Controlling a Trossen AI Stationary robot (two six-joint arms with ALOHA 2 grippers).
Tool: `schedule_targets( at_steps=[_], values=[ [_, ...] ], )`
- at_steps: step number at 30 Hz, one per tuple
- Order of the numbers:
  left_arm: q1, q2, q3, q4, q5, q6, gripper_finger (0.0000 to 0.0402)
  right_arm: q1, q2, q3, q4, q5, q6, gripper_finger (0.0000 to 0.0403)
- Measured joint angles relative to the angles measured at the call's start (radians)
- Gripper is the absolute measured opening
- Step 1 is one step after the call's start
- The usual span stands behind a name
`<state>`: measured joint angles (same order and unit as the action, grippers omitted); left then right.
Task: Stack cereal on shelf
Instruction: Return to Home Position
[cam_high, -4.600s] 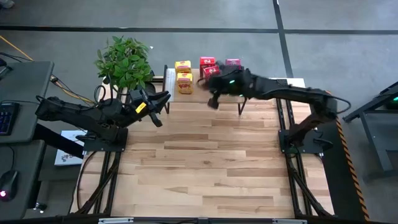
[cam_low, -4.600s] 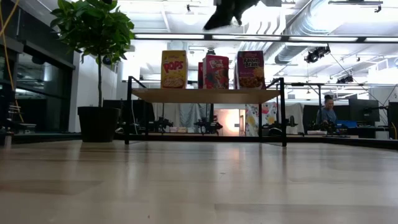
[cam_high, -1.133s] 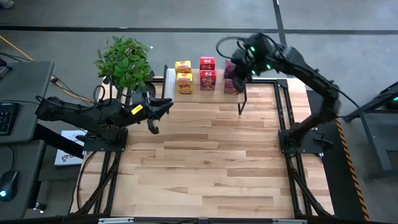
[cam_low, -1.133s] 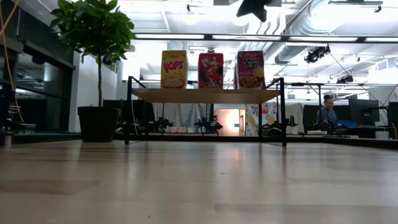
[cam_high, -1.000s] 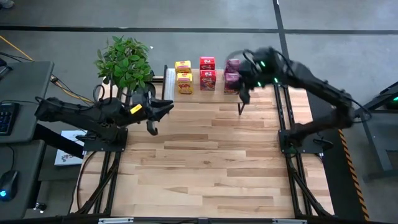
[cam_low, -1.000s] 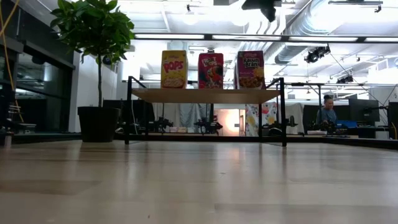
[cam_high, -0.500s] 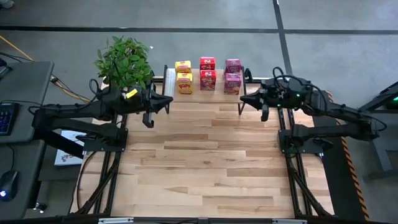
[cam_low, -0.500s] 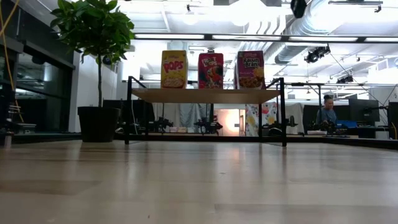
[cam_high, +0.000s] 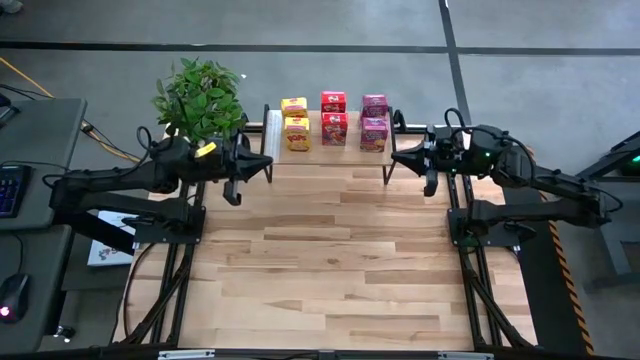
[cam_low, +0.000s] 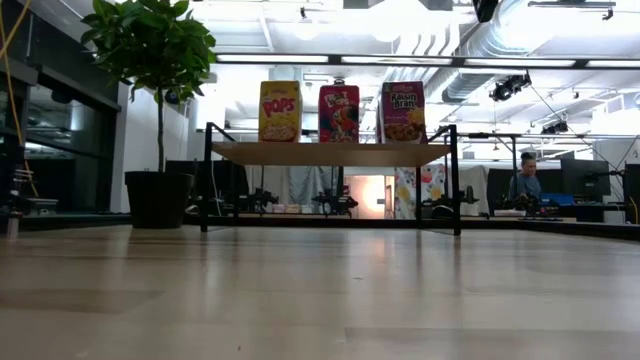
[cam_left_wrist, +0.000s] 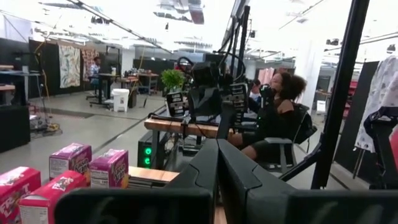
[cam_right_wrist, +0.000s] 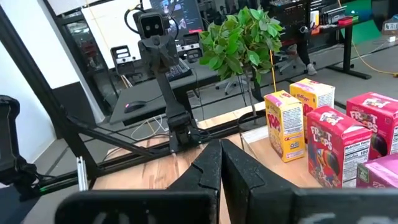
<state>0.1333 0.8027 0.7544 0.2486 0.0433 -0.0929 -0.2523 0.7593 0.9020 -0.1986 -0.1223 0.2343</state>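
Six cereal boxes stand on their bases on the shelf (cam_high: 314, 148) at the table's far edge, in two rows: two yellow (cam_high: 296, 131), two red (cam_high: 334, 128), two pink (cam_high: 374, 132). The low view shows the front three, yellow (cam_low: 280, 110), red (cam_low: 339, 113) and pink (cam_low: 403, 111), on the shelf top (cam_low: 330, 152). My left gripper (cam_high: 268, 165) is shut and empty, level, just left of the shelf. My right gripper (cam_high: 394, 158) is shut and empty, level, just right of the shelf. The wrist views show the closed fingers of the left (cam_left_wrist: 217, 163) and right (cam_right_wrist: 221, 157) grippers.
A potted plant (cam_high: 200, 100) stands at the far left, beside the shelf and behind my left arm. The shelf's black legs (cam_low: 207, 180) stand on the tabletop. Bare wooden tabletop (cam_high: 330, 260) lies toward the near edge. People sit in the room beyond (cam_left_wrist: 280, 118).
My right gripper has drawn back from the front red box toward the table's right edge and turned level, pointing toward the shelf. My left gripper has levelled out beside the shelf. The front red box has shifted left and been straightened; the other boxes have stayed where they were.
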Motion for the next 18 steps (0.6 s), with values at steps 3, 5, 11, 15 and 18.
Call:
schedule_targets(
  at_steps=[3, 5, 11, 15, 18],
  values=[
    [0.0, -0.009, 0.0, 0.001, 0.0, 0.0, 0.0, 0.0, 0.0, 0.0, 0.0, 0.0, -0.007, 0.0],
    [0.0, -0.015, 0.0, -0.002, -0.005, 0.0, 0.0, 0.0, 0.0, 0.0, -0.001, 0.0, -0.007, 0.0],
    [0.0, -0.06, 0.0, -0.083, -0.049, -0.055, 0.0, 0.0, 0.0, 0.0, -0.03, 0.0, -0.007, 0.0],
    [-0.007, -0.096, -0.01, -0.123, -0.032, -0.053, 0.0, 0.0, 0.0, 0.0, -0.055, 0.0, 0.021, 0.0],
    [-0.01, -0.127, -0.062, -0.073, -0.003, -0.058, 0.0, 0.0, 0.0, 0.0, -0.055, 0.0, 0.036, 0.0]
  ],
)
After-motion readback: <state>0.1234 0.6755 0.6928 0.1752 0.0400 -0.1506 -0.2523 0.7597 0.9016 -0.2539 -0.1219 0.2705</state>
